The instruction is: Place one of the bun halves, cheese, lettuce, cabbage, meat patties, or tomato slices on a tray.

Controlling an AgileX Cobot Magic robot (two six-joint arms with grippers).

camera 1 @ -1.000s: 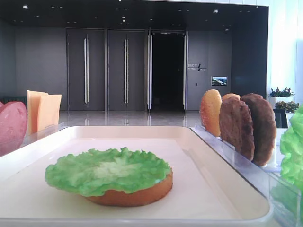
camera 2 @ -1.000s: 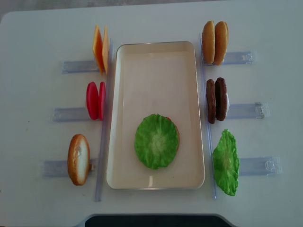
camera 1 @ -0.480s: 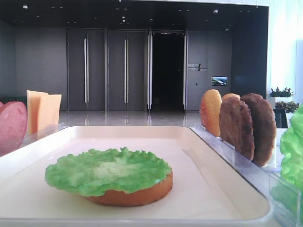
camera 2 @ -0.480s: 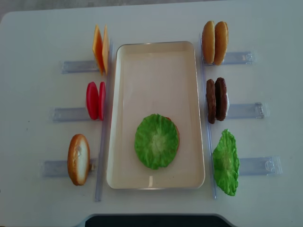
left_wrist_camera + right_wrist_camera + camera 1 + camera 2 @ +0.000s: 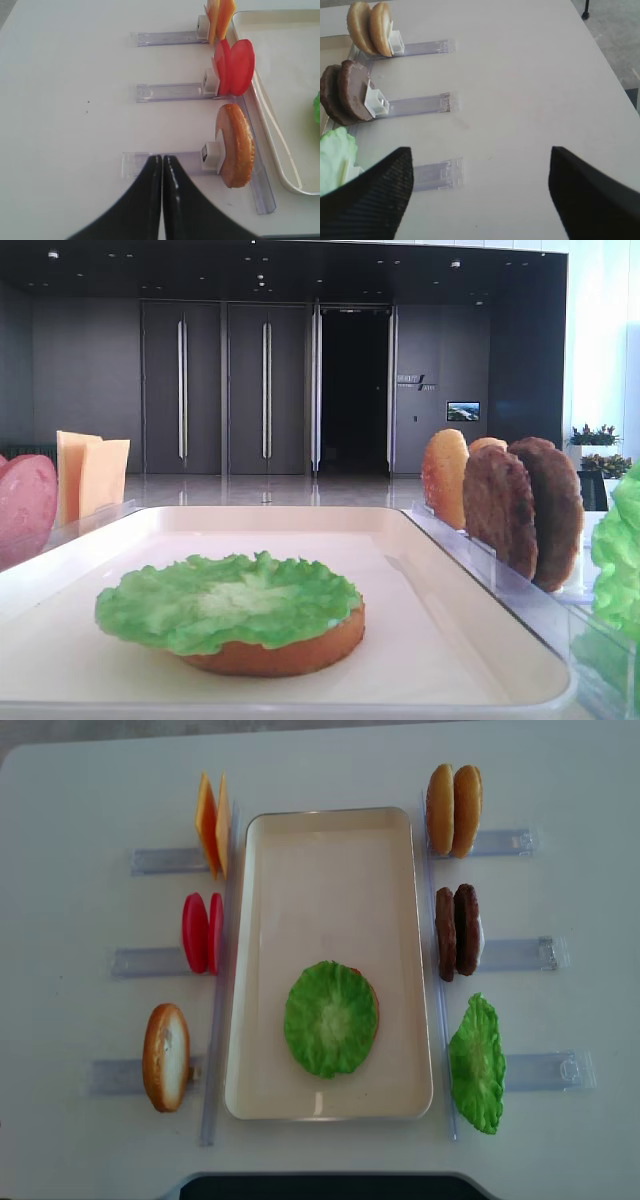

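Lettuce [image 5: 331, 1018] covers a bun half [image 5: 275, 652] at tray's [image 5: 330, 845] 6 o'clock end. Right fingers [image 5: 370, 192] spread wide, empty; left fingers [image 5: 145, 200] pressed together, empty, over counter [image 5: 80, 800].

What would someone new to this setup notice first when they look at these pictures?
First, the bright green lettuce lying on a bun half near the front end of the cream tray. Next, the food standing on edge in clear racks on both sides: cheese, tomato slices and one bun on the left; two buns, meat patties and another lettuce leaf on the right.
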